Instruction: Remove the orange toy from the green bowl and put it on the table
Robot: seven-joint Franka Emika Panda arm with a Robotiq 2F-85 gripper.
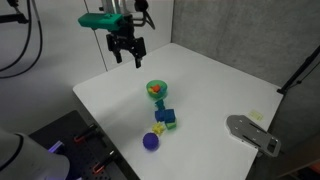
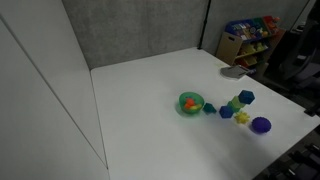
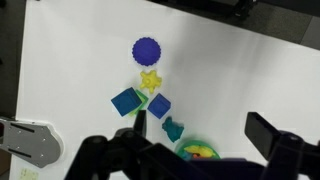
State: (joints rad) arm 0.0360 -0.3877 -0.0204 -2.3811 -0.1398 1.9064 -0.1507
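Observation:
The green bowl (image 1: 157,91) stands on the white table (image 1: 215,80); it also shows in an exterior view (image 2: 190,103) and at the bottom edge of the wrist view (image 3: 199,151). The orange toy (image 1: 155,92) lies inside it (image 2: 188,103), next to a yellow piece; in the wrist view only a sliver of orange shows (image 3: 205,154). My gripper (image 1: 127,49) hangs open and empty well above the table, up and to the left of the bowl in that exterior view. In the wrist view its fingers (image 3: 200,132) stand wide apart over the bowl.
Beyond the bowl lie a teal toy (image 3: 173,129), two blue blocks (image 3: 159,105) (image 3: 126,101), a yellow piece (image 3: 150,80) and a purple ball (image 3: 147,50). A grey device (image 1: 252,133) lies near the table's edge. A toy shelf (image 2: 246,42) stands behind the table.

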